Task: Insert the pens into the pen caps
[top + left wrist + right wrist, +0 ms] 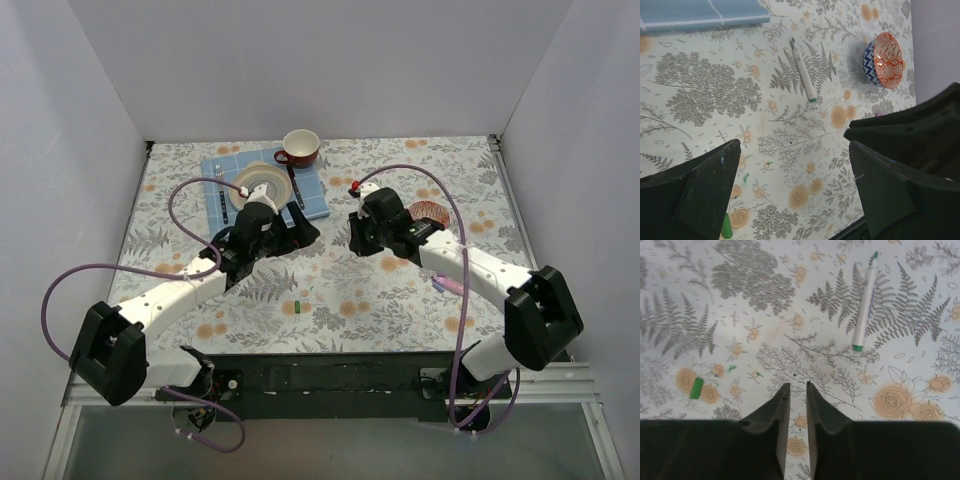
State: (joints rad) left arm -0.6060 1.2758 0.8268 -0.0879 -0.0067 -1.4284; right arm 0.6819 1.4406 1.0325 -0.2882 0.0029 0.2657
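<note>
As two arms reach in over the flowered bench (400, 165), the left arm (180, 290) angles toward the middle. The left jaws are spread wide and grip nothing, and the wrist view shows patterned cloth between the two dark fingers (695, 195). Just beyond that arm, a blue placemat (312, 192) carries a pale plate (262, 172), with a red cup (298, 152) at the mat's far edge.

Between the arms, toward the near edge, a small green pen cap (298, 305) lies flat on the cloth by itself. Farther in, a slim white pen (803, 70) with a green tip lies flat ahead of both sets of jaws. It is well apart from the cap and neither arm touches it.

On the right arm (480, 270), the right jaws are drawn almost together, with only a thin slit between them, and they hold nothing. In that arm's wrist view they hover over bare cloth, the cap off to their left and the pen ahead to their right.

Farther right, an orange-and-blue patterned bowl (432, 212) sits just behind the right arm. A pale pink pen (447, 285) lies close against that arm, nearer the front edge.
</note>
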